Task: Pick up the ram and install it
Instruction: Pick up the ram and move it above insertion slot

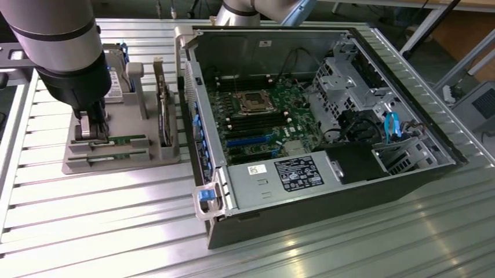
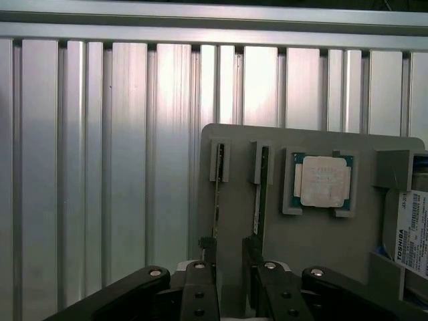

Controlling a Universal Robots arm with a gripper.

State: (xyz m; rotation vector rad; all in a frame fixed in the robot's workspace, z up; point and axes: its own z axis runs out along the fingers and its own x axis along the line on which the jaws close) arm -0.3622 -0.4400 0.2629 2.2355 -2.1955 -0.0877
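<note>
Two rams stand on edge in the slots of a grey holder (image 2: 314, 234), one ram (image 2: 217, 194) beside the other ram (image 2: 261, 194). In the exterior view they show as green strips, the farther ram (image 1: 125, 141) and the nearer ram (image 1: 116, 155). My gripper (image 1: 93, 134) hangs low over the holder's end at the exterior view's left. It is open and holds nothing. In the wrist view the gripper (image 2: 231, 261) sits at the rams' near ends, with one fingertip (image 2: 207, 257) beside each stick. I cannot tell whether a stick lies between the jaws.
A silver processor chip (image 2: 323, 182) and a hard drive (image 2: 414, 231) sit in the same holder. A dark expansion card (image 1: 164, 110) stands on edge beside the open computer case (image 1: 402, 174). The motherboard (image 1: 259, 124) lies exposed inside. The table (image 1: 93, 220) is ribbed aluminium.
</note>
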